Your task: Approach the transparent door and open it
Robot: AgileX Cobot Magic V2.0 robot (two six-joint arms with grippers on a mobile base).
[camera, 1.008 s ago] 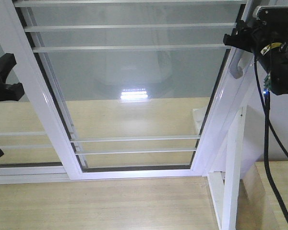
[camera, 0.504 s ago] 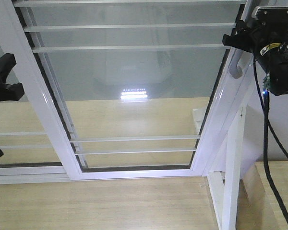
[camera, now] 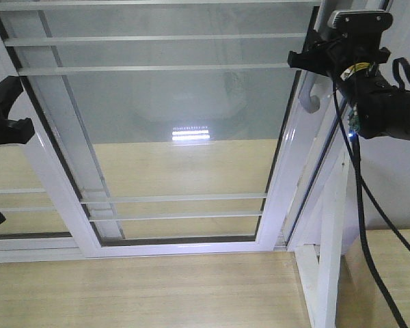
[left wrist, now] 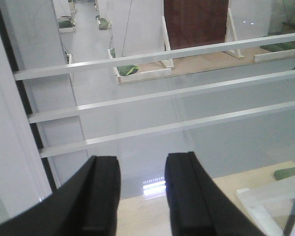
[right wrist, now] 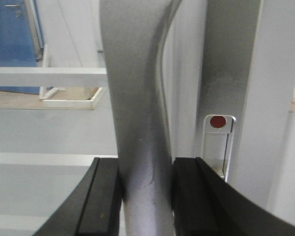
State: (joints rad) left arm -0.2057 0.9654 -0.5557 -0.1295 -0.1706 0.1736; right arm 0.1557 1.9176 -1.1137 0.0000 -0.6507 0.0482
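Observation:
The transparent door fills the front view, clear glass in a glossy white frame with thin horizontal bars. Its grey curved handle is on the right stile. My right gripper is shut on that handle. The right wrist view shows the handle pinched between both black pads of the right gripper, with the lock plate just to its right. My left gripper is open and holds nothing, facing the glass and its bars. In the front view the left gripper is at the left edge.
A dark gap runs between the door's right stile and the white jamb. A white post stands at the lower right. A black cable hangs from the right arm. Light wooden floor lies below.
The door has slid to the left with my right gripper on its handle, and a gap has opened at the jamb. The left arm has not moved.

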